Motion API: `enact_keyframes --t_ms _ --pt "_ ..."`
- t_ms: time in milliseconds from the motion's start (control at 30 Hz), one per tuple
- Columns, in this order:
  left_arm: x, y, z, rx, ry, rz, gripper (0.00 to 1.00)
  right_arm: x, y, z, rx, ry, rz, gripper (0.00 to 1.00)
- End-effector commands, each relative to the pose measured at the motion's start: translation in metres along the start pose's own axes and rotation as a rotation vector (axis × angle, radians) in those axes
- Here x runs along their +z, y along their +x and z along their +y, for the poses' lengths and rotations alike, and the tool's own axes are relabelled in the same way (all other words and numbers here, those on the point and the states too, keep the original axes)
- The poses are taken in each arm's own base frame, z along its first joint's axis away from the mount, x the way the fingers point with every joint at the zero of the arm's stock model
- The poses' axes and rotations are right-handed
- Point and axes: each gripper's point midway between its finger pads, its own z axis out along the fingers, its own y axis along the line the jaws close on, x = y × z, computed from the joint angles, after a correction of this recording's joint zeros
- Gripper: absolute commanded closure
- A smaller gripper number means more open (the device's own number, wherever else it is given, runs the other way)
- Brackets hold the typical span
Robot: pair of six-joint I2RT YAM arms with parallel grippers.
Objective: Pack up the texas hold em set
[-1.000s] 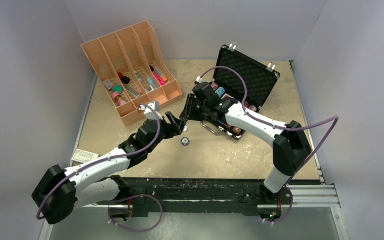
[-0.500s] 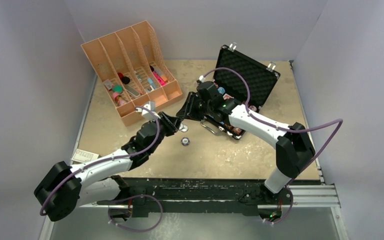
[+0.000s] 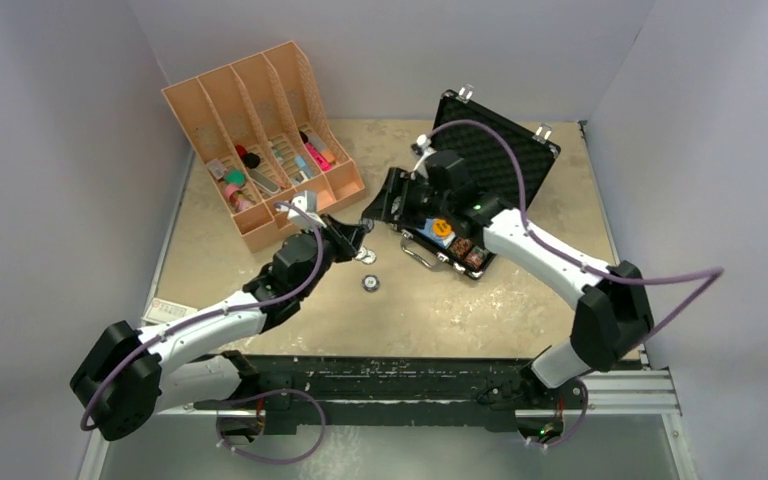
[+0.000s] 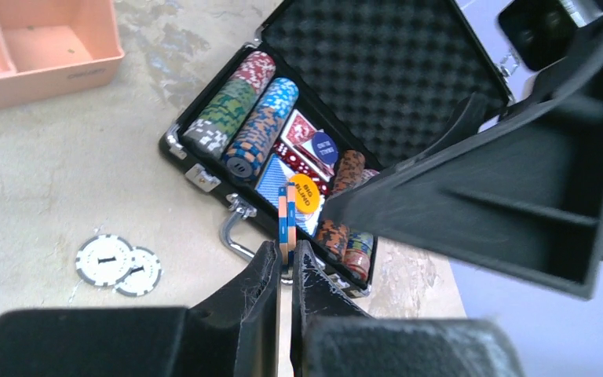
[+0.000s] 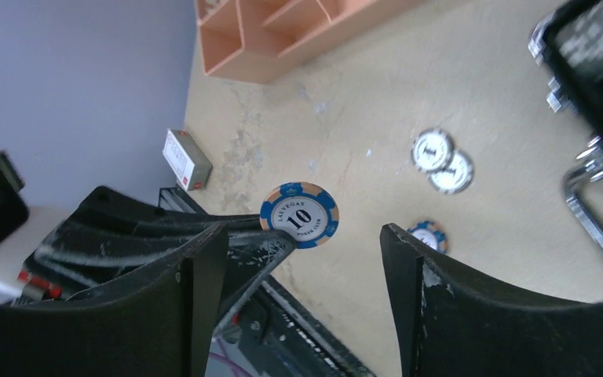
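Handover: left pincer (image 4: pixel 285 255) clamped on blue-orange chip (image 4: pixel 286 214), edge-on, above desk (image 3: pixel 460 310). Two white chips (image 4: pixel 118 263) lie loose on desk, left of open case (image 4: pixel 385 71). Farther right, right pincer (image 3: pixel 392 200) spread, empty. Best next: keep firm pinch, hold chip still until right pincer grips it, then release. Versus second ago: left pincer was open, now closed; right pincer has let go and backed toward case.

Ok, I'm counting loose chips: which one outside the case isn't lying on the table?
The blue-and-orange chip marked 10, pinched in the left hand. The two white chips and the other blue-and-orange chip lie flat on the table.
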Motion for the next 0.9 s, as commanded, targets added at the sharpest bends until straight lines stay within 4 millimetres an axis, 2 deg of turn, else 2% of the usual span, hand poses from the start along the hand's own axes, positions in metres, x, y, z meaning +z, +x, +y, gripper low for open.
enact_keyframes --t_ms 0,100,233,300,467,600,700,867 --pt "-0.001 -0.026 -0.039 0.068 0.110 0.009 1.00 -0.055 -0.045 0.031 -0.254 -0.196 -0.132 0.24" --pt "-0.008 -0.032 -0.058 0.102 0.191 0.050 1.00 -0.079 -0.050 0.049 -0.399 -0.297 -0.177 0.21" --pt "-0.022 -0.044 -0.086 0.180 0.312 0.100 1.00 -0.104 -0.046 0.063 -0.557 -0.406 -0.226 0.25" --pt "-0.026 -0.055 -0.083 0.226 0.286 0.095 1.00 -0.112 -0.043 0.065 -0.600 -0.434 -0.255 0.26" --pt "-0.048 -0.061 -0.106 0.254 0.458 0.127 1.00 -0.123 -0.024 0.073 -0.669 -0.555 -0.262 0.25" --pt "-0.068 -0.062 -0.135 0.212 0.639 0.152 1.00 -0.124 -0.017 0.079 -0.653 -0.609 -0.221 0.24" --pt "-0.076 -0.063 -0.146 0.187 0.711 0.162 1.00 -0.124 -0.009 0.086 -0.638 -0.675 -0.180 0.30" --pt "-0.085 -0.069 -0.147 0.206 0.733 0.140 1.00 -0.138 0.003 0.097 -0.577 -0.801 -0.179 0.51"
